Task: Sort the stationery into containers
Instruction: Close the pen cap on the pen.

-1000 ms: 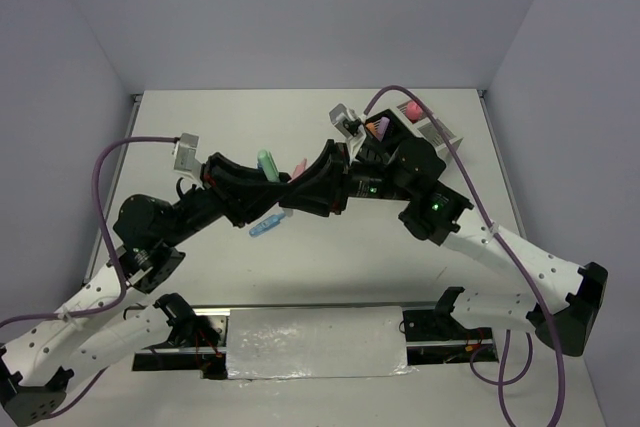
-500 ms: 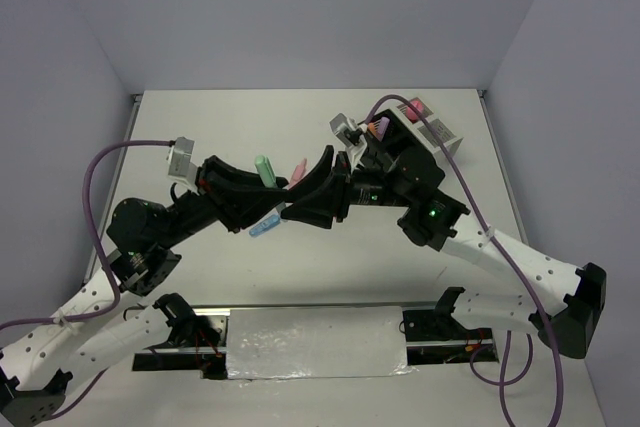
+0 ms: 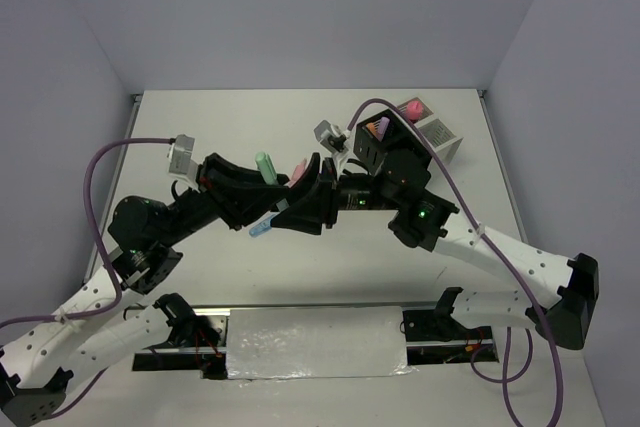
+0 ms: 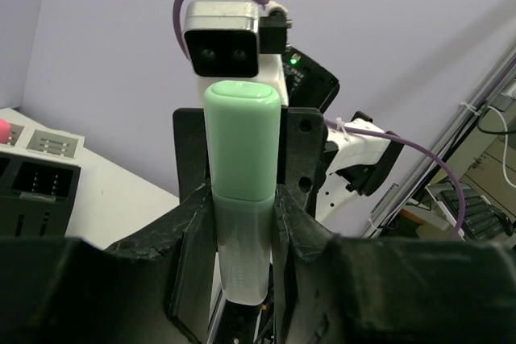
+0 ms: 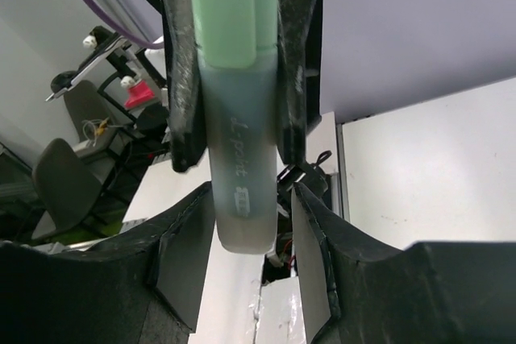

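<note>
- The mint-green highlighter [image 4: 242,118] stands upright in mid-air above the table's middle, pinched at its waist by the left gripper [image 4: 242,215].
- The right gripper [image 5: 246,207] faces it, fingers spread around the lower barrel with a sliver of gap. It should squeeze squarely before the left lets go.
- It is smooth, rounded plastic with a glossy cap and a frosted, printed barrel, so probably slippery.
- The black box [image 3: 388,144] and white box [image 3: 438,135] sit at 2 o'clock from it.

Top view: from high above the near edge, looking down on the white table [image 3: 200,127]. Wrist views: very close, facing each other, both filled by the mint-green plastic highlighter [image 4: 240,199].
</note>
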Available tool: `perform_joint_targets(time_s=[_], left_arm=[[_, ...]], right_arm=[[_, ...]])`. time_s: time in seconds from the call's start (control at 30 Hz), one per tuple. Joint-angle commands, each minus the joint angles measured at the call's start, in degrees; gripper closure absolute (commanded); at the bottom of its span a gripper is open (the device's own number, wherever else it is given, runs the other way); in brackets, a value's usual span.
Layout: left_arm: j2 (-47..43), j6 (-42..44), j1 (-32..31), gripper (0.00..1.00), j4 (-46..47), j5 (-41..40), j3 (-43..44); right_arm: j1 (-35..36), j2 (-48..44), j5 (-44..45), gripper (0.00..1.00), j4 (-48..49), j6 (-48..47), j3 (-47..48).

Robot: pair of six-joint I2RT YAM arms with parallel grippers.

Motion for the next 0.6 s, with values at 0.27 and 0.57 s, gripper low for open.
perform_joint_targets(time_s=[0.27, 0.57], left_arm=[[-0.53, 0.77, -0.15, 1.00, -1.00, -1.25, 2.71], [-0.35, 1.56, -0.15, 0.98, -3.02, -3.36, 5.00]], right_arm=[[0.61, 0.53, 4.23, 0.62, -2.02, -5.05, 7.00], [0.52, 0.53, 3.17, 1.00, 1.05, -3.47, 4.02]])
